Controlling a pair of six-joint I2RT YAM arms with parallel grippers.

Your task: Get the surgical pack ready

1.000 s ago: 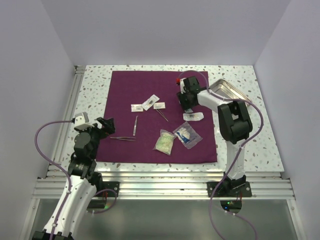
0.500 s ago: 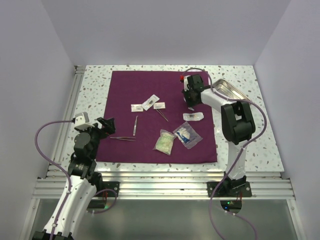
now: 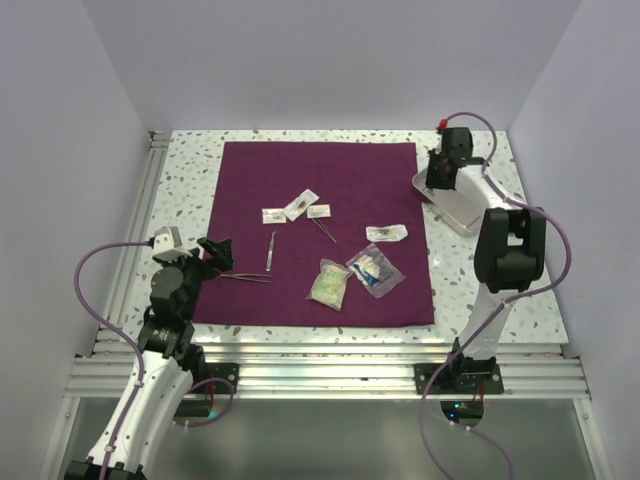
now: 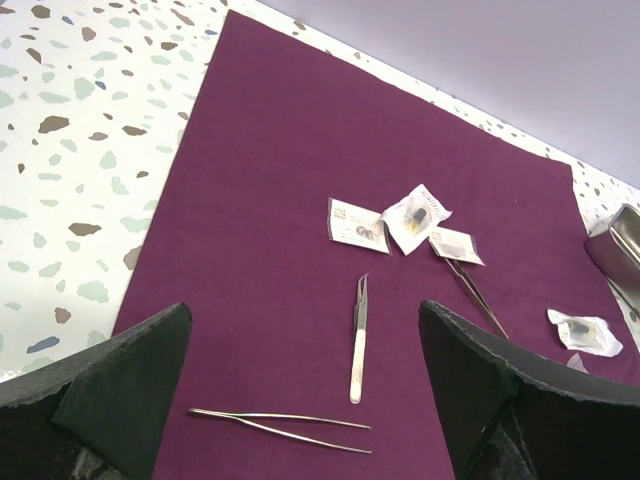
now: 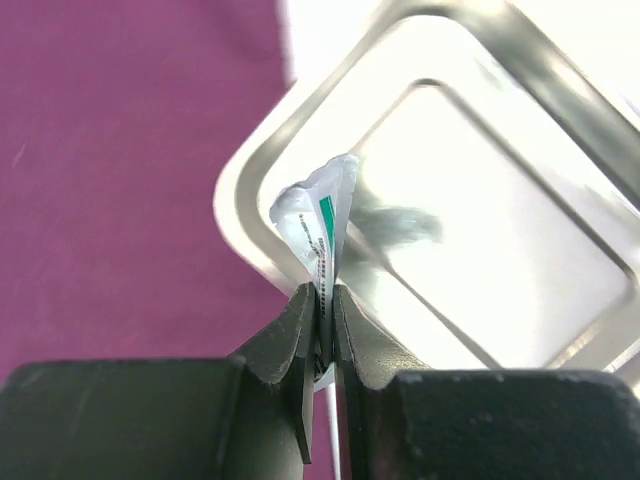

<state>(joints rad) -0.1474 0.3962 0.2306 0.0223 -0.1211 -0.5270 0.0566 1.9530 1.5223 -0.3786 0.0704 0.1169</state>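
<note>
The cloth [image 3: 318,230] lies flat on the speckled table [image 3: 185,165], a big plum-purple woven square. On it are thin steel tweezers [image 4: 280,425], a shorter pair [image 4: 358,345], small flat paper packets [image 4: 357,223] and two crinkly clear pouches [image 3: 374,268].

My right pincer [image 5: 322,295] is clenched on a small white packet [image 5: 322,215] with a green mark. I pinch it by its lower edge, so it stands bent between my black fingers. It hangs over a rounded corner of the shiny steel tray [image 5: 480,230], which sits on the table just beside the cloth's right edge. That arm is stretched far out, with its elbow raised.

My left pincer [image 4: 305,400] is released, jaws wide and grasping nothing. Its padded fingers [image 4: 120,400] frame the long tweezers from above. That arm is folded low by the cloth's near left corner.
</note>
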